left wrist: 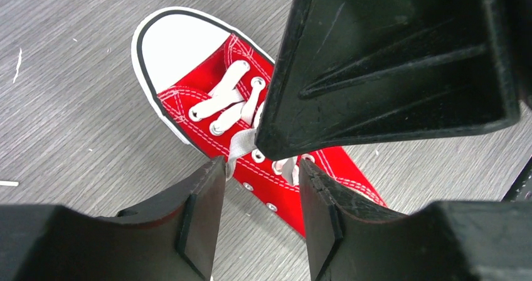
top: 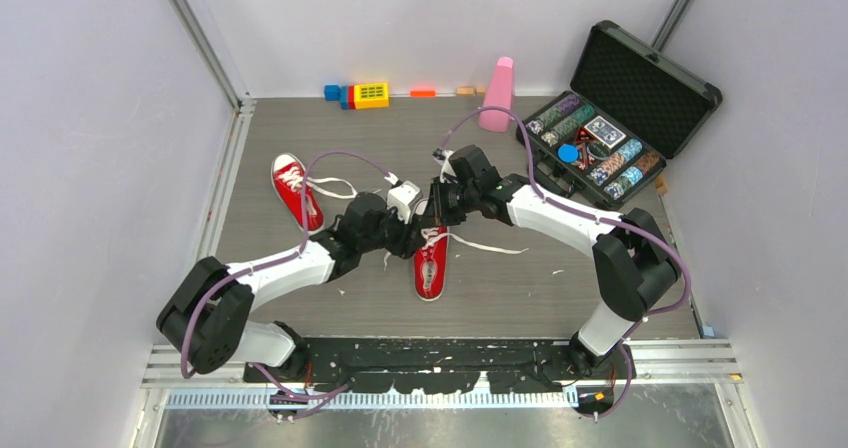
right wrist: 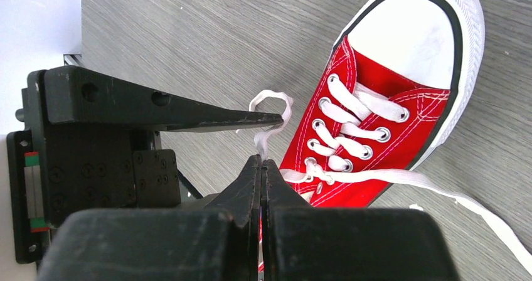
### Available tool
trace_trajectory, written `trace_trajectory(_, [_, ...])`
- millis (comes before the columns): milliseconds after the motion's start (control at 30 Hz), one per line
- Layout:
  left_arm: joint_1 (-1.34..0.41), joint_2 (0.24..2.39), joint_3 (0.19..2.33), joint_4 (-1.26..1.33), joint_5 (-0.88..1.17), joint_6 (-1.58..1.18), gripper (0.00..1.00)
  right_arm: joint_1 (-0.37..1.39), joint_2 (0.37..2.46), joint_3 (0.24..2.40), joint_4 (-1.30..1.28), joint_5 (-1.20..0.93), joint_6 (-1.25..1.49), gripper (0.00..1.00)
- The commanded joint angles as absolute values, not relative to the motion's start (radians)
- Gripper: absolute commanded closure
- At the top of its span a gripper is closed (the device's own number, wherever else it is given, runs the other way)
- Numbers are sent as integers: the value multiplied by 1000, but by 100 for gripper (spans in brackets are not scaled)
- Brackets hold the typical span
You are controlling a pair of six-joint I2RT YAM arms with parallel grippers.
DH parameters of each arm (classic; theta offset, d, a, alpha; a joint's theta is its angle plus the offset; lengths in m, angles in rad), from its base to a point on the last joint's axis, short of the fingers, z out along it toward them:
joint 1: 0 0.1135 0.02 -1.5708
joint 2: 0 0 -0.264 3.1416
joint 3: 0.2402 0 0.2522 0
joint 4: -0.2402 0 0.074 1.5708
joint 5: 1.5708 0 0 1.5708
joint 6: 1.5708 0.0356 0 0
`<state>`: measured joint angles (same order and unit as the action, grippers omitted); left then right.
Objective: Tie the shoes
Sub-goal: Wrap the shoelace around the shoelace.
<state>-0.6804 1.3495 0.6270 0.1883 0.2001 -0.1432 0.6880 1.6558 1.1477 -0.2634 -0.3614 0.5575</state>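
Overhead, the far red canvas sneaker [top: 296, 190] and the near red canvas sneaker [top: 431, 263], under both arms, lie untied. Left wrist: the left gripper [left wrist: 260, 168] stands parted beside the white lace [left wrist: 238, 144]. Right wrist: the right gripper [right wrist: 262, 162] is clenched, seemingly pinching that lace; no knot yet.

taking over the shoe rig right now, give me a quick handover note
Left gripper: open, jaws apart just above the near shoe, holding nothing.
Right gripper: shut on a strand of that shoe's lace, which stands up in a small loop beside the left finger.
Other shoe: back left, laces loose and trailing.
Done: no bow visible on either shoe.
Left: form and tighten the bow on the near shoe, then tie the other.
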Motion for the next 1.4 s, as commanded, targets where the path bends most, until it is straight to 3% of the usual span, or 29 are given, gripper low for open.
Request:
trace_trajectory(0, [-697,1340,617,307,179,-173,51,693,1628,1184,-247,-358,571,100])
trace_trajectory(133, [-701,1352,615,328,172,-175,55,693,1628,1184,-247,-359,572,100])
trace_trajectory(500, [-701,1335,598,317,138,-165,98,693,1625,1184,-248,-350,572,100])
trace_trajectory(700, [-701,1334,585,314,144,-165,100,693,1614,1183,-247,-340,571,100])
trace_trajectory(733, [-701,1334,580,319,144,-164,98,693,1612,1183,-247,-342,569,100])
trace_trajectory(833, [-702,1334,572,331,144,-164,71,693,1611,1185,-245,-350,568,100])
trace_trajectory(967, [-700,1318,558,355,139,-150,46,693,1618,1191,-246,-363,568,100])
trace_trajectory(1133, [-700,1310,581,332,156,-129,34,693,1617,1192,-251,-368,565,100])
trace_trajectory(1367, [-644,1328,585,380,293,-110,28,693,1614,1200,-261,-375,560,100])
